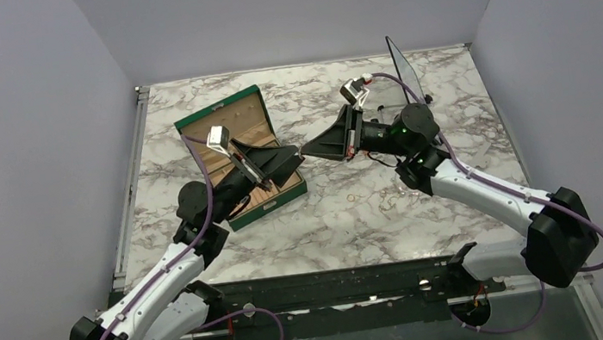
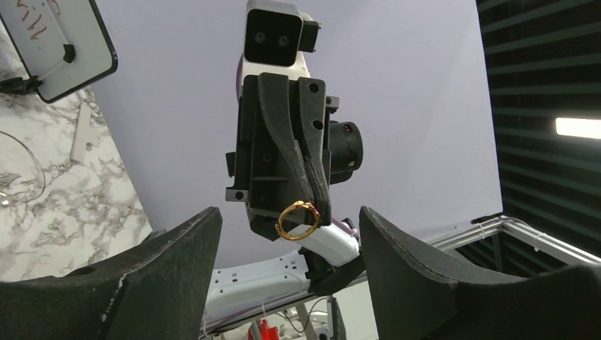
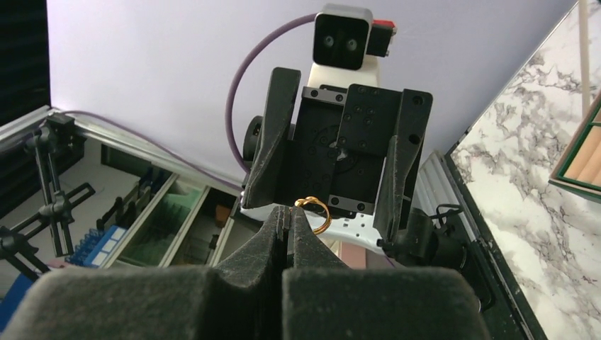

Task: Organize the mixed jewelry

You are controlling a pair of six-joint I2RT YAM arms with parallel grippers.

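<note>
My right gripper is shut on a small gold ring and holds it in the air just right of the open green box. The ring also shows in the left wrist view, pinched at the right gripper's tips. My left gripper faces the right one tip to tip. It is open, and the ring sits between its spread fingers without touching them. Tiny gold pieces lie on the marble in front of the right arm. A thin silvery chain loop lies on the marble.
A small tilted board stands at the back right; it also shows in the left wrist view. The marble table has raised rails on its left and near edges. The green box's corner shows in the right wrist view.
</note>
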